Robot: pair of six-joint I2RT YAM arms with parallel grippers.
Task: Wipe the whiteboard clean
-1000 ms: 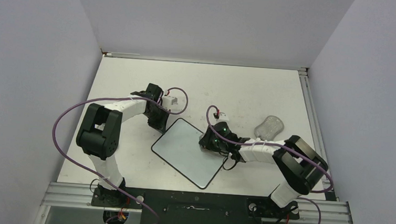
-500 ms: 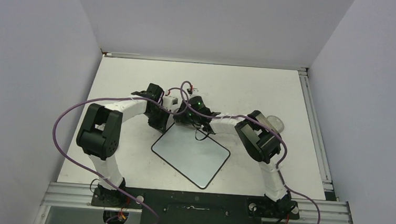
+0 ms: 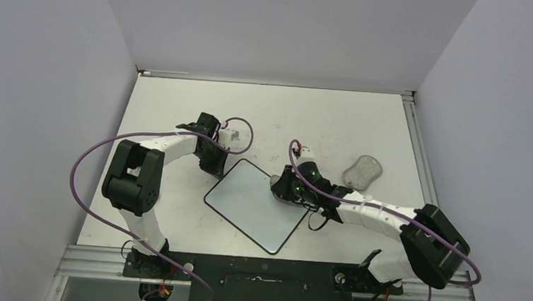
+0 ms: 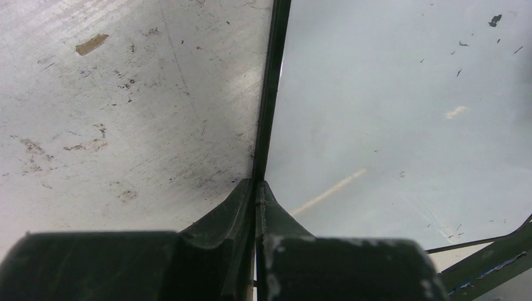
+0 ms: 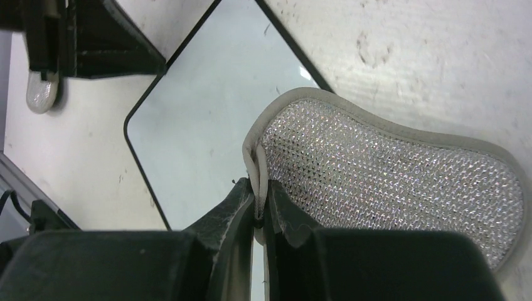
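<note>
Half a second before, the right arm had reached across to the far corner of the whiteboard [image 3: 252,210], close beside the left arm; at this moment it had drawn back to the board's right edge, the same place it held a second before. That out-and-back reads as one full wiping stroke along the far side of the board. The right fingers [image 5: 257,216] were closed tight on the rim of a silvery mesh pad [image 5: 389,175], which was held up in the air above the board's edge. The left arm had not shifted at all: the left fingers [image 4: 256,200] stayed pinched on the board's thin black rim at its far left corner, pinning it down, and the board itself lay flat at the same angle in the middle of the counter, between the two arms. From above its face looked blank; the left wrist view showed only a few tiny dark specks [image 4: 495,20] near one corner and some faint streaks. My judgement was that the erasing was nearly finished, with perhaps one more pass needed over those specks. A grey lump [image 3: 362,171] sat untouched well to the right.
</note>
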